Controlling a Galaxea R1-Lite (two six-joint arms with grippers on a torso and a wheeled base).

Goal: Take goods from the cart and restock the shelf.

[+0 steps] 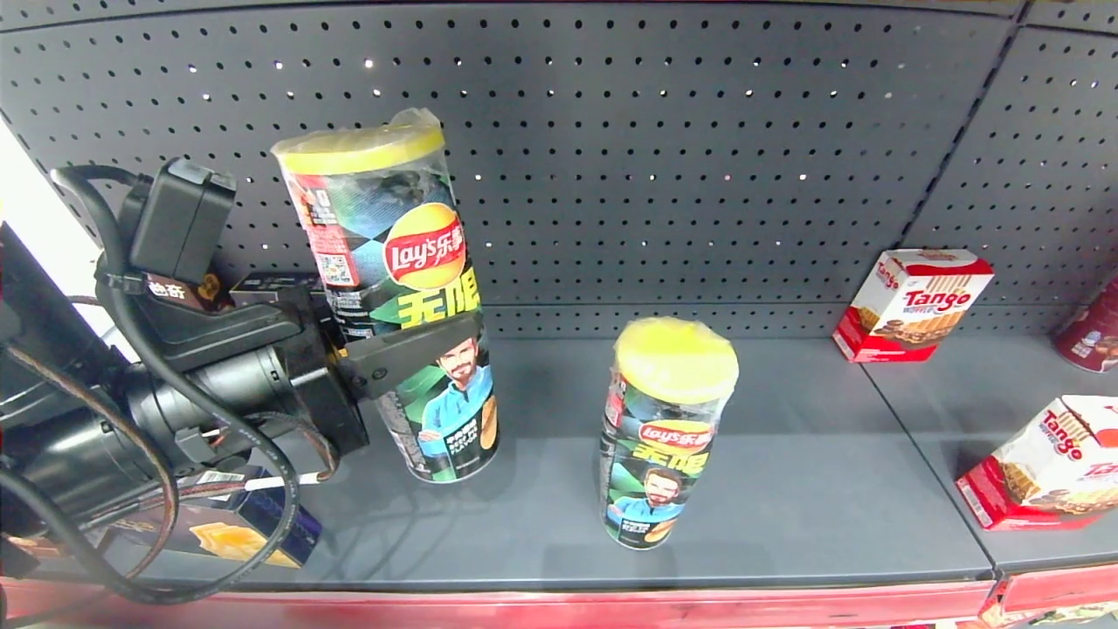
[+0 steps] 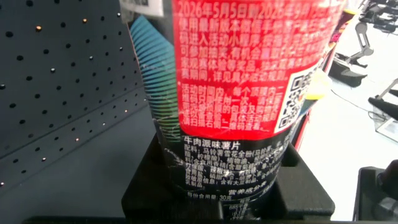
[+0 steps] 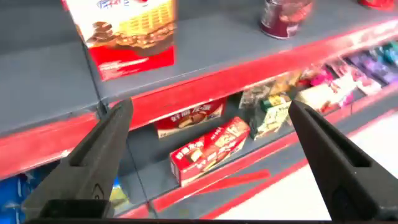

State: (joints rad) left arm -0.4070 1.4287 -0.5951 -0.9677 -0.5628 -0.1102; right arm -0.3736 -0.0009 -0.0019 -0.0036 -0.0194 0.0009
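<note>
The left gripper point(image 1: 393, 358) is clamping tight around the middle of a tall chip can point(image 1: 393, 253), one finger point(image 1: 419, 342) lying dark across the label, and in the left wrist view the left gripper point(image 2: 227, 193) is cradling the chip can point(image 2: 236, 93) with red and black print facing the camera. The can with its yellow lid is leaning a touch, its base right down at the shelf point(image 1: 786, 472); whether it is touching the grey surface, I cannot tell. To the robot's right of it, and nearer the front edge, a second chip can point(image 1: 664, 437) is standing upright on its own, well apart from the gripper. Behind both, the pegboard back panel point(image 1: 655, 157) is running the width of the bay. Below the left arm, at the front corner, a blue box point(image 1: 236, 533) is lying flat. Farther right, a wafer box point(image 1: 913, 301) is sitting against the back panel, another wafer box point(image 1: 1044, 476) is lying near the front edge, and a dark red tin point(image 1: 1092, 328) is peeking in at the side. Over on the other arm, the right gripper point(image 3: 211, 155) is hanging with its fingers point(image 3: 93, 162) spread wide and nothing between them, above a red shelf lip point(image 3: 205, 81) and red-and-white boxes point(image 3: 208, 149) on the lower shelf point(image 3: 155, 180).
</note>
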